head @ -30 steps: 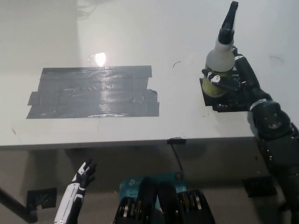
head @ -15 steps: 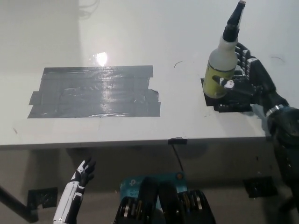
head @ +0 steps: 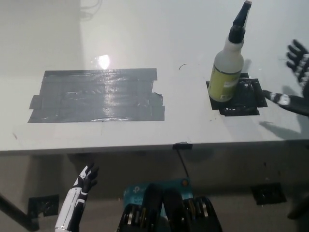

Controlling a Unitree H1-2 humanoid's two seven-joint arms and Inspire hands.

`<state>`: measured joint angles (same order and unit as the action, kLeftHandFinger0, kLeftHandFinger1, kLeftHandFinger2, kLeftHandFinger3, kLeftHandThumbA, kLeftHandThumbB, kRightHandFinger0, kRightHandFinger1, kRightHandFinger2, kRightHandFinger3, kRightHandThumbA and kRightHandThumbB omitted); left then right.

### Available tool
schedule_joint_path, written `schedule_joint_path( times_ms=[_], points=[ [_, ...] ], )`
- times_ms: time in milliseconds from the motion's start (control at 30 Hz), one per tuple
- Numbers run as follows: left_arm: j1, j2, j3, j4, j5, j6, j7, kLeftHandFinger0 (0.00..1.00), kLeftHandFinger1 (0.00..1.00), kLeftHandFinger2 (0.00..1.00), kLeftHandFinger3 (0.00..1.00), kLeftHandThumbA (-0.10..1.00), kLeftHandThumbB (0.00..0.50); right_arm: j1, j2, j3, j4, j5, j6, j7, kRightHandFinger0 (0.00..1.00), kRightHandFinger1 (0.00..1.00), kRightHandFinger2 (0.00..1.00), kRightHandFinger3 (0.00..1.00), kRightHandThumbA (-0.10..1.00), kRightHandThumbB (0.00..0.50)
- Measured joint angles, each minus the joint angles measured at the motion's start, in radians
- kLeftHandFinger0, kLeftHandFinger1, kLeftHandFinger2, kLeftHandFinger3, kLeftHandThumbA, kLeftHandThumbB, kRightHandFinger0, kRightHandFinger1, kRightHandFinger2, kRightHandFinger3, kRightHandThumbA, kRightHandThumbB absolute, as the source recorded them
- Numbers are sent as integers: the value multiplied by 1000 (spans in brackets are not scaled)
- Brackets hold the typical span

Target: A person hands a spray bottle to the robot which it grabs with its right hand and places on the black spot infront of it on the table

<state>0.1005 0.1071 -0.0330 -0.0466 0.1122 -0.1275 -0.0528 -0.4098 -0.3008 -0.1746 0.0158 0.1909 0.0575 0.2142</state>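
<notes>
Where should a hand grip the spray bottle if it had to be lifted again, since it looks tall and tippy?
Probably around the wide body of the spray bottle, at the yellow label, coming from the robot's right side, where the open right hand is. The bottle stands upright on the black spot, and its narrow neck and nozzle give a poorer hold. The left hand rests below the table edge.

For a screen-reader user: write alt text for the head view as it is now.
A translucent plastic spray bottle with a black nozzle stands upright on a small black spot on the white table, held by nothing. The robot's black right hand is open at the right edge, apart from it. The white left hand rests open below the table's front edge, near a grey tape patch.
</notes>
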Motion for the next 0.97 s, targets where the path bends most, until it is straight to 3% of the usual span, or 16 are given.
schedule_joint_path(
  times_ms=[333,467,600,733,967],
  points=[
    [-2,-1,-2,6,0,1,0,1000,1000,1000,1000,1000,31,302,37,49,-355,27,25,2,1000,1000,1000,1000,1000,500],
    [3,0,-6,5,3,0,0,1000,1000,1000,1000,1000,60,472,90,149,-470,23,16,12,1000,1000,1000,1000,1000,423],
    [25,0,-10,5,2,-3,0,1000,1000,1000,1000,1000,42,580,123,231,-439,9,-3,30,1000,1000,1000,1000,1000,379],
    [46,-2,-13,4,-2,-5,-2,1000,1000,1000,1000,1000,57,590,106,261,-314,-20,-10,44,1000,1000,1000,1000,1000,441],
    [55,-3,-11,-7,-28,-3,-14,1000,1000,1000,1000,1000,60,588,84,272,-256,-59,-11,44,1000,1000,1000,1000,1000,437]
  ],
)
